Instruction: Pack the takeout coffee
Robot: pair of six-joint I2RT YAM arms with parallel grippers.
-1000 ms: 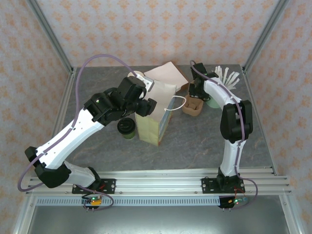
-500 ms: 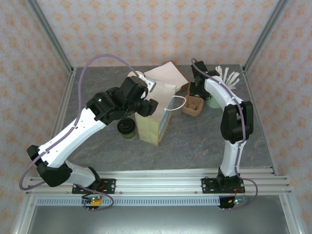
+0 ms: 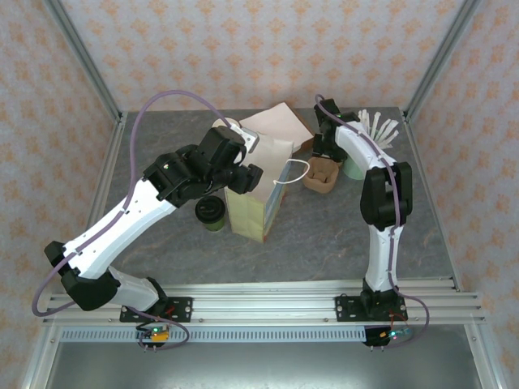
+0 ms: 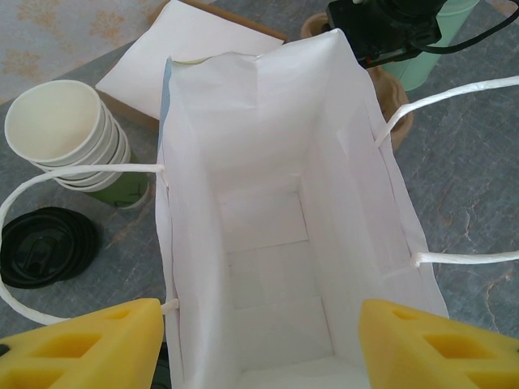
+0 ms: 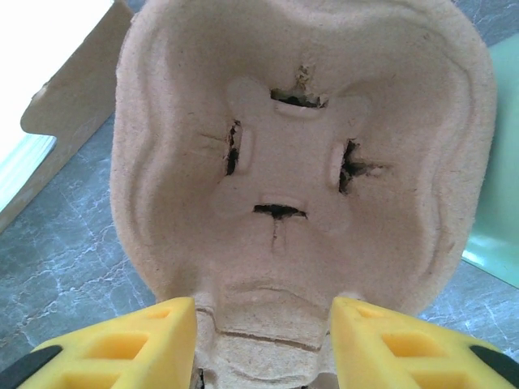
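The takeout coffee (image 3: 211,212), a small green cup under a black lid, stands on the table just left of the upright paper bag (image 3: 255,207). My left gripper (image 3: 243,174) hovers open over the bag's left end. In the left wrist view its yellow fingertips (image 4: 89,340) flank the white, empty inside of the bag (image 4: 276,105), and the gripper (image 4: 259,324) holds nothing. My right gripper (image 3: 323,154) is open above a brown pulp cup carrier (image 3: 320,176). Seen from the right wrist, the gripper (image 5: 263,324) straddles the near edge of the carrier (image 5: 300,162).
A stack of lidless cream cups (image 4: 69,134) and a loose black lid (image 4: 45,243) sit left of the bag. Flat paper sheets (image 3: 276,128) lie behind it. A mint holder with white stirrers (image 3: 354,168) stands right of the carrier. Frame posts edge the table.
The right gripper's jaws have spread apart over the carrier and its wrist has shifted slightly toward the back. The left arm, bag and coffee have stayed put.
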